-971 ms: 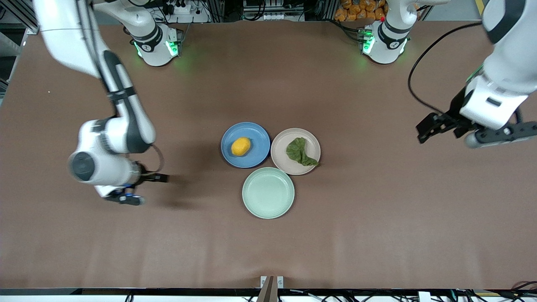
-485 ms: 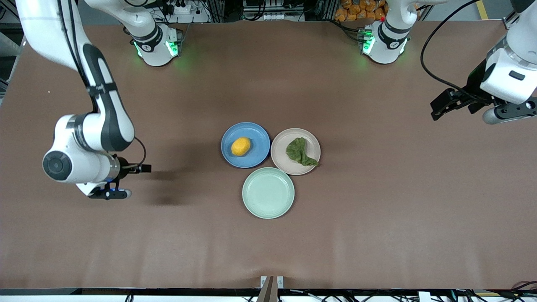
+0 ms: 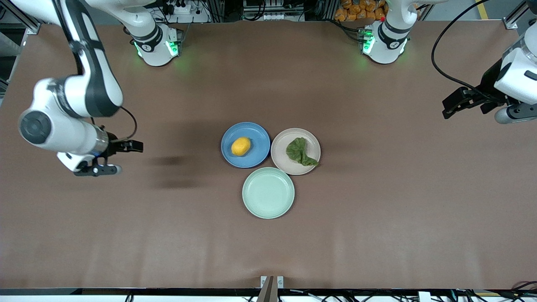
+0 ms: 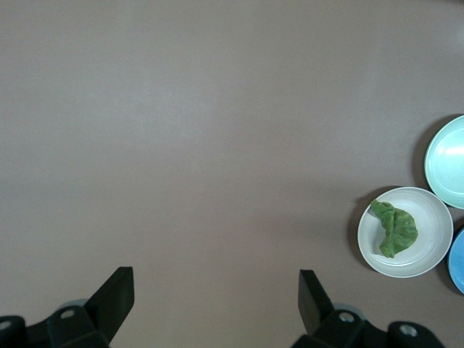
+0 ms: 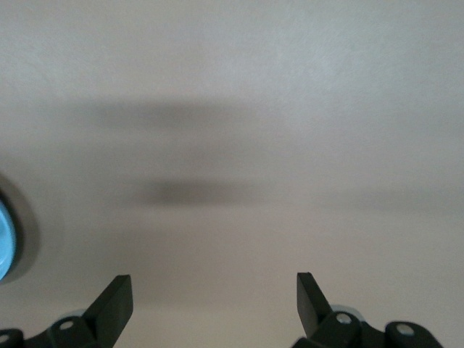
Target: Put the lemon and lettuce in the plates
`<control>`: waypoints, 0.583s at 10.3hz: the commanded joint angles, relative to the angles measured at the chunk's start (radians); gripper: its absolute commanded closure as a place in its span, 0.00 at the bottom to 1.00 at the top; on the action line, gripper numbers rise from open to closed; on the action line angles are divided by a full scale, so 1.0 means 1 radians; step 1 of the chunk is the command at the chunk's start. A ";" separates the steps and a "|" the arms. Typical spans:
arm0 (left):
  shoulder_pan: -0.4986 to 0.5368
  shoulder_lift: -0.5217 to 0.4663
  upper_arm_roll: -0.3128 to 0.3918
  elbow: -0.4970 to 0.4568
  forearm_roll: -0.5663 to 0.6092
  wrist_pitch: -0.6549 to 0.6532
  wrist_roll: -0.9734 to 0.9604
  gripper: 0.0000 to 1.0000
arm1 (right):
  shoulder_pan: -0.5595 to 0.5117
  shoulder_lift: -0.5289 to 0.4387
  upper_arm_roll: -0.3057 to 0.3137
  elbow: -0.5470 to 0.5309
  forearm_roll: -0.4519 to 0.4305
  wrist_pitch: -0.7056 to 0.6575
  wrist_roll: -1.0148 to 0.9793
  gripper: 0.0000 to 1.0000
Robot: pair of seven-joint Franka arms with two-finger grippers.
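Lemon (image 3: 241, 146) sits in blue plate (image 3: 256, 136), lettuce (image 3: 300, 152) in beige-pink plate (image 3: 282, 158); left gripper (image 3: 455, 104) and right gripper (image 3: 126, 147), both spread and empty over bare table, should retreat high, clear of plates.

From my left wrist view, the blue plate (image 4: 458, 261) and the mint-green plate (image 4: 447, 161) are cut by the frame edge, each showing only part of its rim. My right wrist view shows just a sliver of the blue plate (image 5: 6, 239). In the front view, the left arm (image 3: 518, 79) runs off frame.
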 commanded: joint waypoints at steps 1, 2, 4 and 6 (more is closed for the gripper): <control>0.009 0.001 -0.001 0.015 0.016 -0.008 0.051 0.00 | -0.054 -0.091 0.028 0.016 -0.012 -0.017 -0.070 0.00; 0.012 0.001 0.001 0.018 0.016 -0.008 0.052 0.00 | -0.068 -0.103 0.017 0.068 -0.011 -0.070 -0.125 0.00; 0.020 0.004 0.001 0.021 0.016 -0.008 0.075 0.00 | -0.070 -0.117 -0.009 0.198 -0.012 -0.202 -0.170 0.00; 0.035 0.004 0.001 0.021 0.016 -0.008 0.097 0.00 | -0.070 -0.130 -0.046 0.318 -0.011 -0.305 -0.229 0.00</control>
